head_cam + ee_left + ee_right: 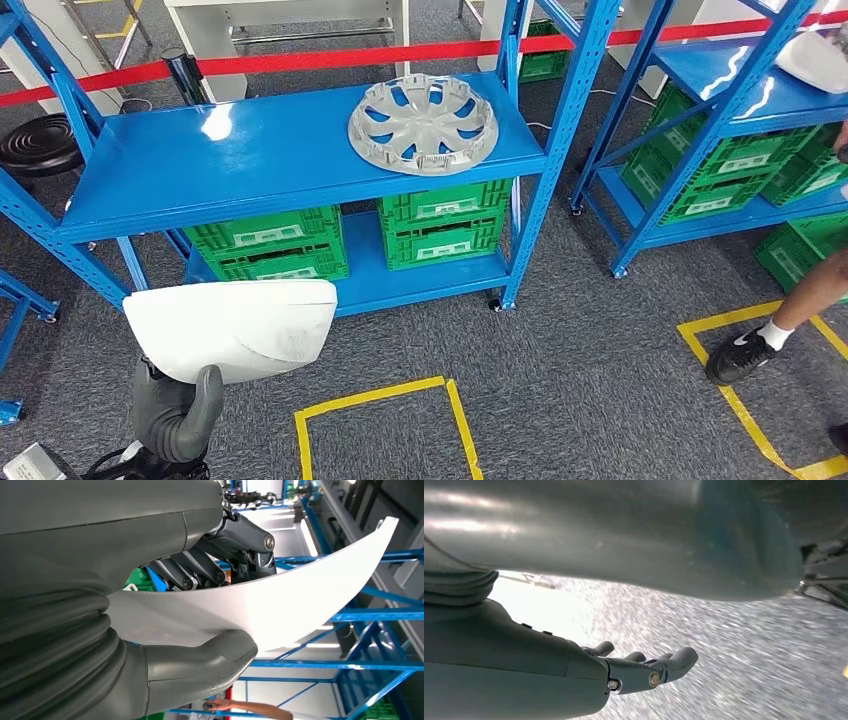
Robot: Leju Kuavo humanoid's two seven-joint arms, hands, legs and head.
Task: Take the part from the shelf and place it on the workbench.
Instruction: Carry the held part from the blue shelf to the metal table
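Between left robot hand's (200,620) clamped thumb and fingers, smooth curved white part (280,605); right robot hand (644,670) loosely spread, empty.

Silver hubcap (423,124) on blue shelf rack (250,160), far ahead-right of the left hand. Green crates (268,245) on the lower tier, just beyond that hand. Yellow floor tape (385,400) immediately right of it. Red barrier ribbon (330,57) behind rack. Person's black shoe (738,357) far right.
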